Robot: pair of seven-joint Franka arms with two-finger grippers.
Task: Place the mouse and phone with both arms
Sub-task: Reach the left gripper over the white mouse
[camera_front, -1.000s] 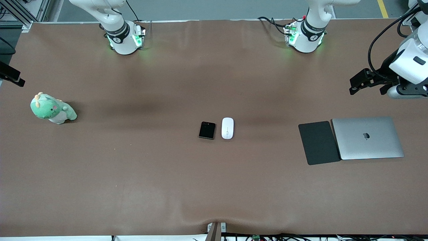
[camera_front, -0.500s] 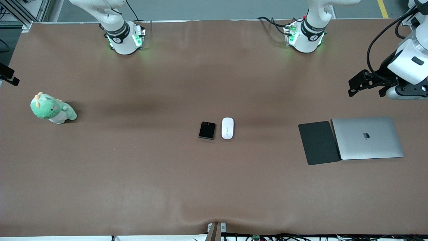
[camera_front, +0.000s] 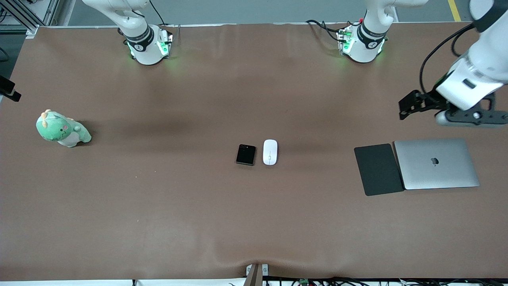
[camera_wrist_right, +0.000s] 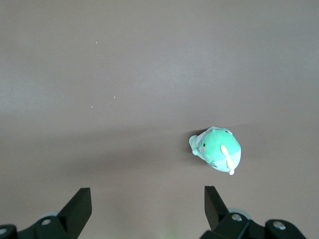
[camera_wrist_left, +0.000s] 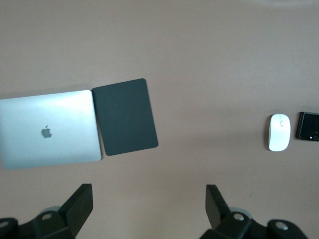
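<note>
The white oval mouse and the small black phone lie side by side on the brown table's middle, the phone toward the right arm's end. Both also show in the left wrist view, the mouse and the phone. My left gripper hangs open and empty over bare table by the black pad, toward the left arm's end; its own view shows the left gripper with jaws wide apart. My right gripper is open and empty over bare table near a green plush toy.
A matte black pad and a closed silver laptop lie side by side toward the left arm's end. The green plush toy sits toward the right arm's end. A black part shows at the view's edge above the toy.
My left gripper has swung in over the table toward the pad and the middle. The black part at the right arm's end slid slightly outward. Mouse and phone have not moved.
</note>
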